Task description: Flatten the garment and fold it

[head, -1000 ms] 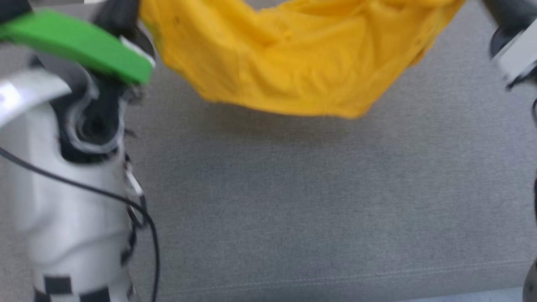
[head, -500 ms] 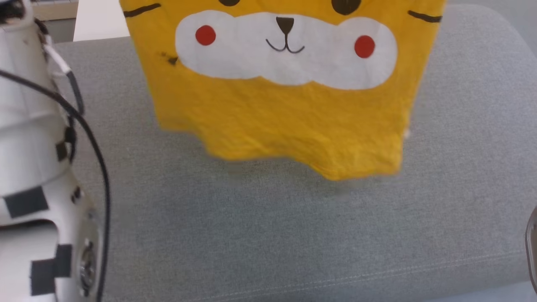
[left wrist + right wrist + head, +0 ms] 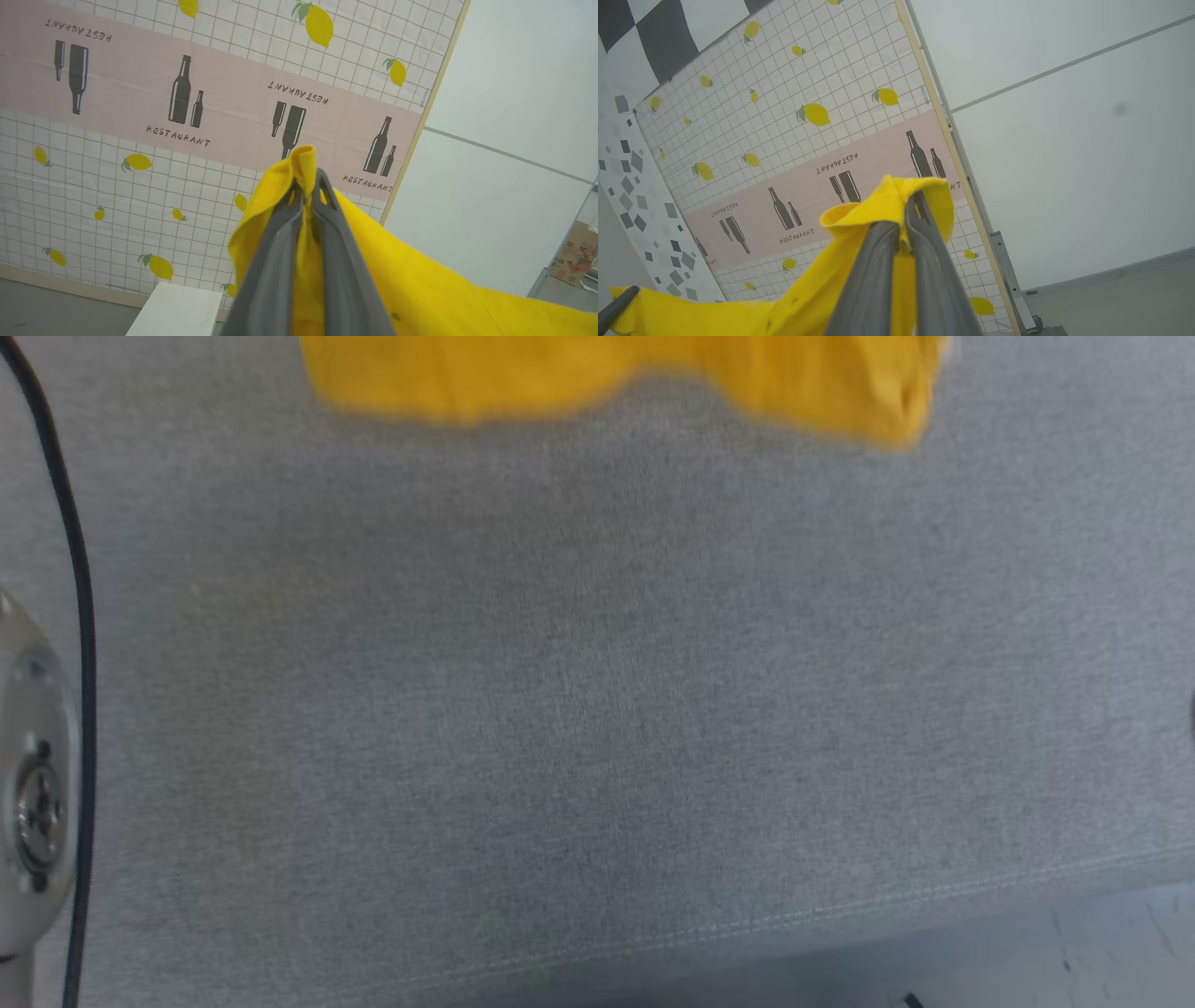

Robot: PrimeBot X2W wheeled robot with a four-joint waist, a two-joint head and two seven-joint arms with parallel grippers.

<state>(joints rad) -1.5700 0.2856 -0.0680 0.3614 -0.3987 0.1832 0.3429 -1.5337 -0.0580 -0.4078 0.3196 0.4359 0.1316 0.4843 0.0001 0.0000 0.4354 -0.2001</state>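
I see the left gripper [image 3: 308,184] and right gripper [image 3: 904,212] each clamped on the garment [image 3: 420,289]. Its blurred hem apparently hangs over the grey cushion [image 3: 597,709], with a black cable [image 3: 82,616] alongside.

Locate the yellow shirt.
The shirt hangs pinched by the left gripper and right gripper, its hem at the head view's top over the grey cushion.

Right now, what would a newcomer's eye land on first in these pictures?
The bright yellow T-shirt stands out, pinched by the left end effector and the right end effector, its edge hanging over the grey cushion. Behind it, a wall sheet printed with lemons and bottles.
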